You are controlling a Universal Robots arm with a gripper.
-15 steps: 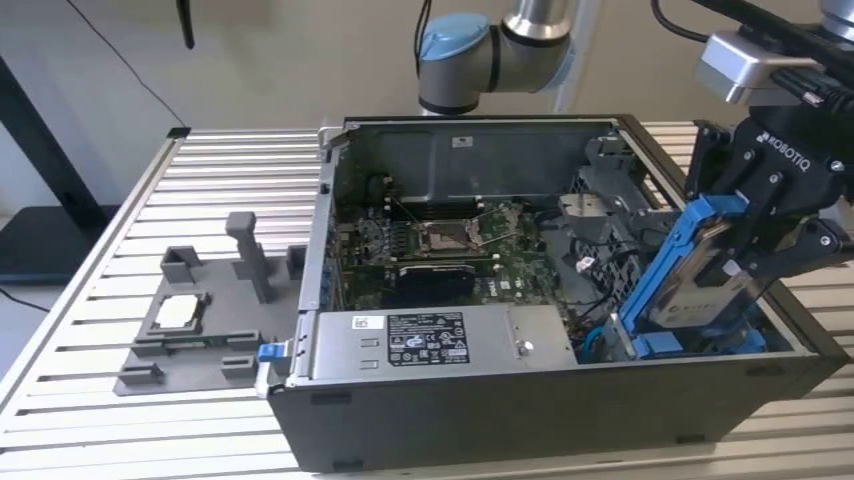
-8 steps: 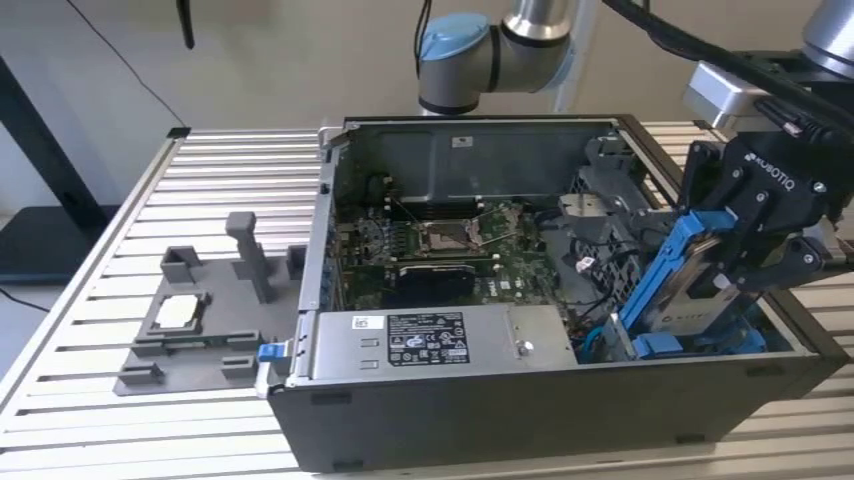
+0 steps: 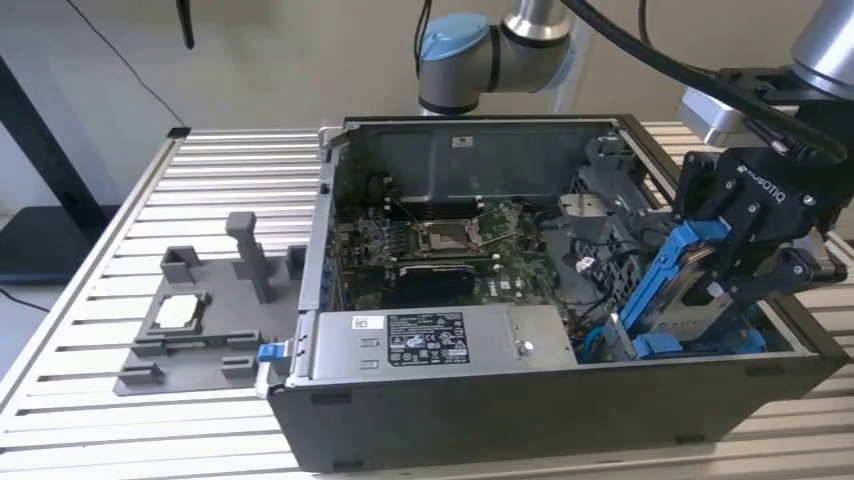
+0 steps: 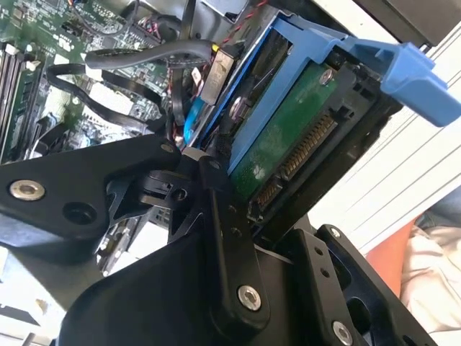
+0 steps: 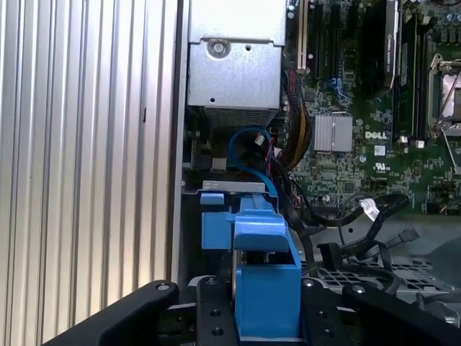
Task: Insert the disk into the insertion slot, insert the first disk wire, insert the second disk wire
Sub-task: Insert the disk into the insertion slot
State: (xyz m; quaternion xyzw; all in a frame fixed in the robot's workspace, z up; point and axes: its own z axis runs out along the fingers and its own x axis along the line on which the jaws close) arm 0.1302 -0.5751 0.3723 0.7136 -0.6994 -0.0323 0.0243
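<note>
**Disk Held Tilted at the Bay**

The open computer case (image 3: pixel 561 400) lay on its side on the slatted table (image 3: pixel 120 200), likely so the arm could reach in from above. The gripper (image 3: pixel 727 285) was clamped across the disk (image 3: pixel 674 275). The disk leaned steeply with its lower end at the insertion slot (image 3: pixel 714 345) on the exterior view's right, not seated. The tilt probably helped feed it between the blue rails. A white printed label sat on the power supply (image 3: pixel 420 340), and the gripper's body carried pale lettering.
</note>
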